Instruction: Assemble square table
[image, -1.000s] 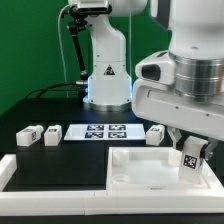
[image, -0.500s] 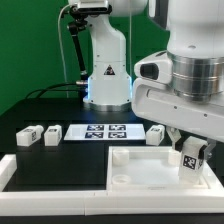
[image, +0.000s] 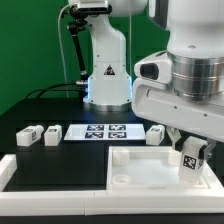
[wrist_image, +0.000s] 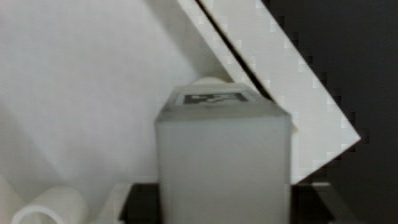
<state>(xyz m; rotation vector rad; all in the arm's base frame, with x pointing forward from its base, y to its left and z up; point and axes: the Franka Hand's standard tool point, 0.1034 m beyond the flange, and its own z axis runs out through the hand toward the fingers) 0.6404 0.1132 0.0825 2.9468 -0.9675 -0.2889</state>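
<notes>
The white square table top (image: 140, 168), tray-like with a raised rim, lies at the front of the table on the exterior view's right. My gripper (image: 191, 152) is shut on a white stubby leg (image: 190, 158) with a black-and-white tag, held upright over the top's right part. In the wrist view the leg (wrist_image: 222, 150) fills the middle between my dark fingers (wrist_image: 143, 203), with the top's surface (wrist_image: 89, 90) and rim (wrist_image: 267, 70) behind it. Three more legs lie on the black table: two (image: 29, 135) (image: 52, 132) on the left, one (image: 156, 135) behind the top.
The marker board (image: 104, 131) lies flat behind the table top. A long low white border rail (image: 50, 185) runs along the front edge. The robot's white base (image: 108, 75) stands at the back, with a black cable (image: 72, 50) beside it.
</notes>
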